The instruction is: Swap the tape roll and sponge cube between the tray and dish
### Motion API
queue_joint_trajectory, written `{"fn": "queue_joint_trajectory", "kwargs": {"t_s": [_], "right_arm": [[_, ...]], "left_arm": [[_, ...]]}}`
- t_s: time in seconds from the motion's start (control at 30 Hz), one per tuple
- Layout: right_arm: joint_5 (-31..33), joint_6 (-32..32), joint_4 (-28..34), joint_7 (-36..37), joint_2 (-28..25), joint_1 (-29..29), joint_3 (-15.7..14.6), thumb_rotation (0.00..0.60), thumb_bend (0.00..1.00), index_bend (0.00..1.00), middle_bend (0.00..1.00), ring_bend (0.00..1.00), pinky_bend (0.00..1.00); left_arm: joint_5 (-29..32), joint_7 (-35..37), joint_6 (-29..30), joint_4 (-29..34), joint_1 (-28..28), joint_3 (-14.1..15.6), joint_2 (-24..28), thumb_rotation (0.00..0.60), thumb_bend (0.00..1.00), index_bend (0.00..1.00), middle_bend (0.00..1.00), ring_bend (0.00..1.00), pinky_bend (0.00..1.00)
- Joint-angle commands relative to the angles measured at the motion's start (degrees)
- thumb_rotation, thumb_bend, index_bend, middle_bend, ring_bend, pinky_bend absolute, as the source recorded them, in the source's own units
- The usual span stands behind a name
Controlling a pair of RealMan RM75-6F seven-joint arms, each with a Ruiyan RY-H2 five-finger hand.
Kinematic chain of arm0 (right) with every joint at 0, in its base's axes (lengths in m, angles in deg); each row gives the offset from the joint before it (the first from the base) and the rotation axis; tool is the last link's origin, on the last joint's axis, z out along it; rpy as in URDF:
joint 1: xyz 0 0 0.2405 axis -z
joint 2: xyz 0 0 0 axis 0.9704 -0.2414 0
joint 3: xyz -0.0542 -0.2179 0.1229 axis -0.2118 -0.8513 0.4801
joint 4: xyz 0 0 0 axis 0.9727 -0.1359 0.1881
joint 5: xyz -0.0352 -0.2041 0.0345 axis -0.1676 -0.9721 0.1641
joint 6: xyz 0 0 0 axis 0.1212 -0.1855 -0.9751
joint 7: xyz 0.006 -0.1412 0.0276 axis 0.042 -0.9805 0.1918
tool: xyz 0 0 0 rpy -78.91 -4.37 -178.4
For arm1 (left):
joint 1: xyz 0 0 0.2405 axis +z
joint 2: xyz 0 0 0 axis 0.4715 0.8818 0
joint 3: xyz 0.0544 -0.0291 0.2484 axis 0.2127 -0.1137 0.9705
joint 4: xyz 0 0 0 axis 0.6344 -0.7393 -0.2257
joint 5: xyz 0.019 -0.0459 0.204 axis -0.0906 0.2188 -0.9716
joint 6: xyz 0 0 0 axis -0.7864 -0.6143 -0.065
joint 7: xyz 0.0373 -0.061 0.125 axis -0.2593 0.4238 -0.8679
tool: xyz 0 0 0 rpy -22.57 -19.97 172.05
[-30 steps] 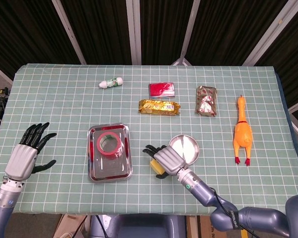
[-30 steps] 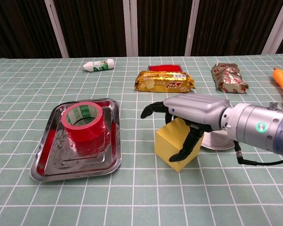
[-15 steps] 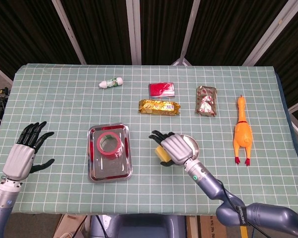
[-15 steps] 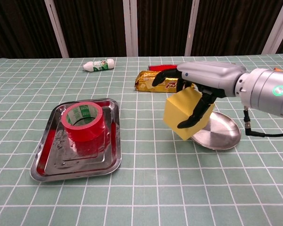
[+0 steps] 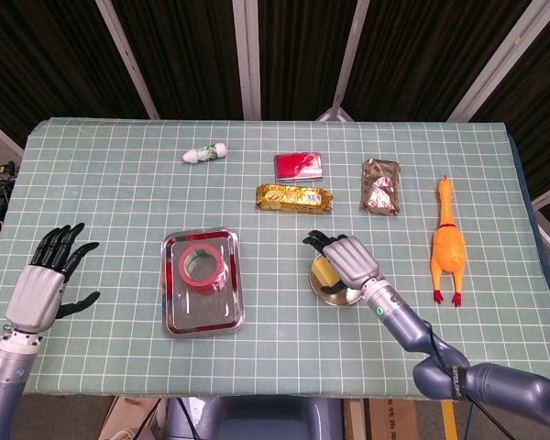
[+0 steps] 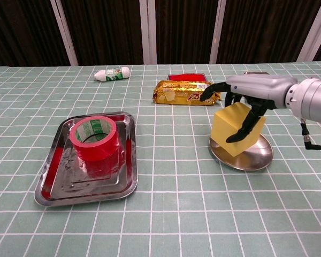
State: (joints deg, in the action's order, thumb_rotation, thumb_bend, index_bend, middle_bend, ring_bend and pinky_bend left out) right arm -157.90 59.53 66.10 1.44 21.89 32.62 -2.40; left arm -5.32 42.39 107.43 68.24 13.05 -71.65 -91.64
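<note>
The sponge cube (image 6: 237, 130) is held at the right of centre in the chest view, tilted on one corner, directly over the dish (image 6: 245, 155); whether its lower corner already touches the metal cannot be told. It is gripped by the right hand (image 6: 251, 96), whose thumb lies over the cube's front face, the fingers behind it, while the palm covers its top. In the head view only a sliver of yellow is seen beneath that hand (image 5: 348, 261).

The tape roll (image 6: 94, 137) stands in the tray (image 6: 52, 184) at the lower left of the chest view, untouched. The left hand (image 5: 46, 284) is held at the far left edge of the head view, fingers spread and nothing in it.

The step in hand is judged to be the setting of the cube into the dish. It would be done well if the cube were lowered until a flat face, not a corner, rests on the shallow pan, and centred before the fingers are opened, since a light block released on its edge may roll off the low rim. The fingers should be drawn away upward so the cube is not dragged along.

Beyond the dish, a gold snack packet (image 6: 185, 92) and a small white bottle (image 6: 112, 73) lie toward the top of the frame.
</note>
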Motion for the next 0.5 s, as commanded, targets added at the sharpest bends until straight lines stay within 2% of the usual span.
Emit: {"fn": "queue_joint_trajectory", "kwargs": {"t_s": [0.03, 0.3, 0.43, 0.5], "right_arm": [[-0.74, -0.80, -1.54, 0.83, -0.05, -0.30, -0.61, 0.600, 0.31, 0.20, 0.17, 0.59, 0.64], [-1.46, -1.48, -2.81, 2.86, -0.38, -0.28, -1.53, 0.600, 0.31, 0.20, 0.14, 0.54, 0.62], [-1.87, -1.95, -2.59, 3.11, -1.19, -0.33, -2.08, 0.600, 0.31, 0.19, 0.10, 0.44, 0.50], [-1.77, -2.26, -2.10, 3.17, -1.78, -0.37, -2.24, 0.600, 0.29, 0.16, 0.07, 0.36, 0.40]], "left_arm": [[0.13, -0.15, -0.02, -0.01, 0.08, -0.19, -0.09, 0.600, 0.01, 0.22, 0.00, 0.00, 0.08], [0.17, -0.75, -0.55, -0.02, 0.08, -0.38, -0.36, 0.600, 0.01, 0.22, 0.00, 0.00, 0.08], [0.21, -0.81, -0.60, -0.01, 0.14, -0.53, -0.41, 0.600, 0.01, 0.22, 0.00, 0.00, 0.08], [0.18, -0.79, -0.58, -0.02, 0.17, -0.58, -0.44, 0.600, 0.01, 0.22, 0.00, 0.00, 0.08]]}}
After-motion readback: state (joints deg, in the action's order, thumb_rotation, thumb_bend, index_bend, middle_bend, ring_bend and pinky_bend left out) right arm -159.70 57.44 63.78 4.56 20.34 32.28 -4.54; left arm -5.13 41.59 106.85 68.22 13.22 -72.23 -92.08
